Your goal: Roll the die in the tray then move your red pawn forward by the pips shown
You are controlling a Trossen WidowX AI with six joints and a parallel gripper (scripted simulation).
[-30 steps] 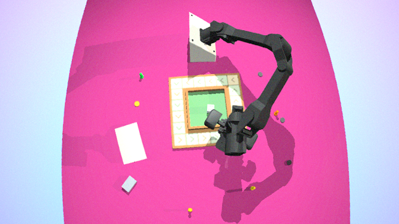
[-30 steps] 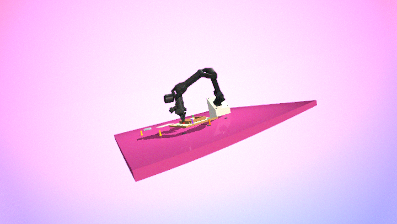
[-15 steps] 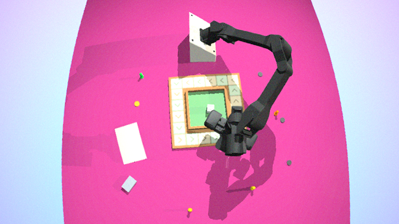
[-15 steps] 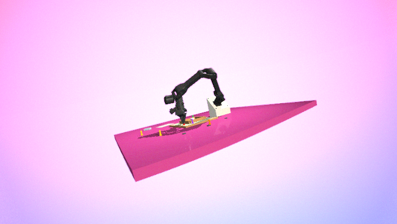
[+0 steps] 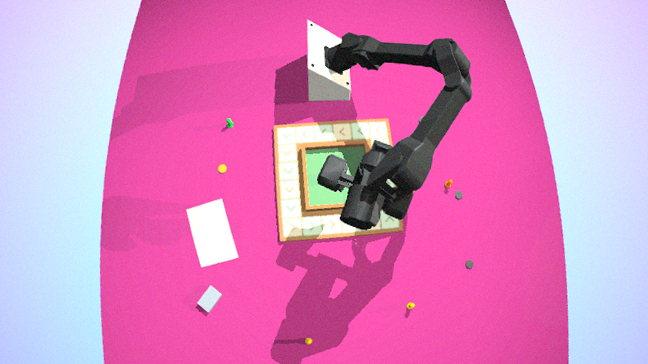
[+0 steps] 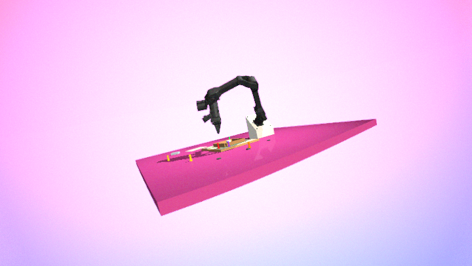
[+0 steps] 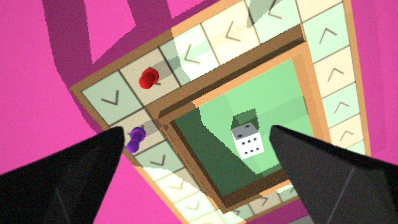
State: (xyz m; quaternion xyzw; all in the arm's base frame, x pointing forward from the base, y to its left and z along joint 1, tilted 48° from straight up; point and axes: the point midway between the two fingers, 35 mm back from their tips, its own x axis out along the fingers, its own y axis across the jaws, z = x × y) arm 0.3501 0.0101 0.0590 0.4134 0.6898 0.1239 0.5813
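Observation:
My gripper [image 7: 199, 132] [image 6: 217, 132] is open and empty, above the board [image 7: 335, 75] [image 5: 289, 189]. The red pawn [image 7: 149, 78] [image 6: 217, 145] stands upright on a square beside the corner square, clear of the fingers. The purple pawn [image 7: 136, 139] [image 6: 228, 144] stands just past that corner along the arrows, near the left fingertip in the wrist view but below it. The white die [image 7: 248, 145] rests in the green-floored tray [image 7: 310, 95] [image 5: 302, 179]; its bright top face shows two rows of three pips. The arm hides both pawns in the top view.
A green pawn [image 5: 229, 123] and yellow disc [image 5: 222, 169] lie left of the board, with a white sheet [image 5: 213, 232] and grey block [image 5: 210, 298] below them. An orange pawn [image 5: 448, 184], yellow pawns [image 5: 410, 305] [image 5: 307, 340] and grey discs [image 5: 458, 194] [image 5: 469, 264] are also around.

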